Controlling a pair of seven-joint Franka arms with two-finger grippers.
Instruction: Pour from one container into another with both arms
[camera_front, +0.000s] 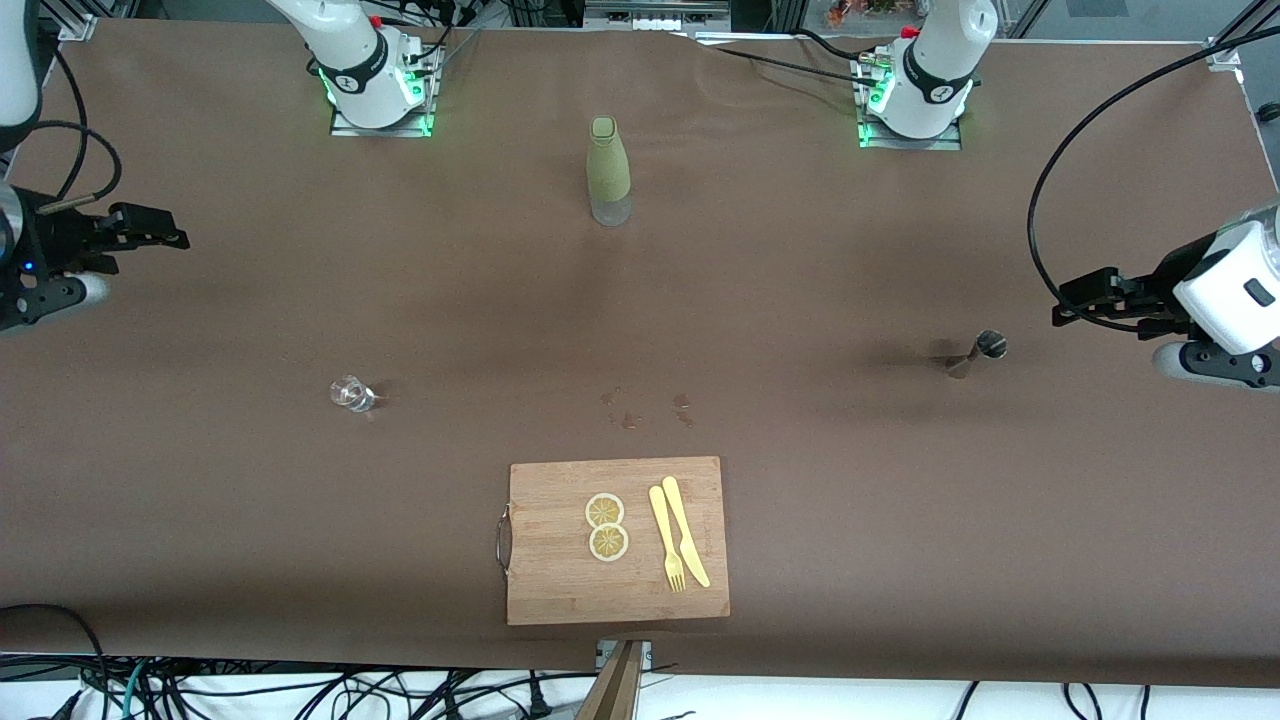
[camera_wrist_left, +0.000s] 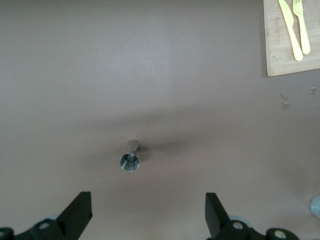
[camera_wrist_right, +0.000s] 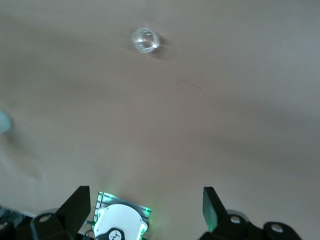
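The tiny clear glass cup (camera_front: 352, 393) (camera_wrist_right: 145, 40) stands upright on the brown table toward the right arm's end. The silvery jigger (camera_front: 978, 353) (camera_wrist_left: 130, 159) stands upright toward the left arm's end, its round mouth up. My right gripper (camera_front: 165, 238) (camera_wrist_right: 147, 212) hangs open and empty over the table's edge at the right arm's end, well apart from the cup. My left gripper (camera_front: 1075, 300) (camera_wrist_left: 148, 215) hangs open and empty over the table at the left arm's end, a short way from the jigger and touching nothing.
A tall olive-green bottle (camera_front: 608, 172) stands mid-table near the bases. A wooden cutting board (camera_front: 560, 590) (camera_wrist_left: 280, 55) lies near the front camera, carrying two lemon slices (camera_front: 606, 526) and a yellow knife and fork (camera_front: 678, 545). Small wet spots (camera_front: 640, 410) mark the cloth beside it.
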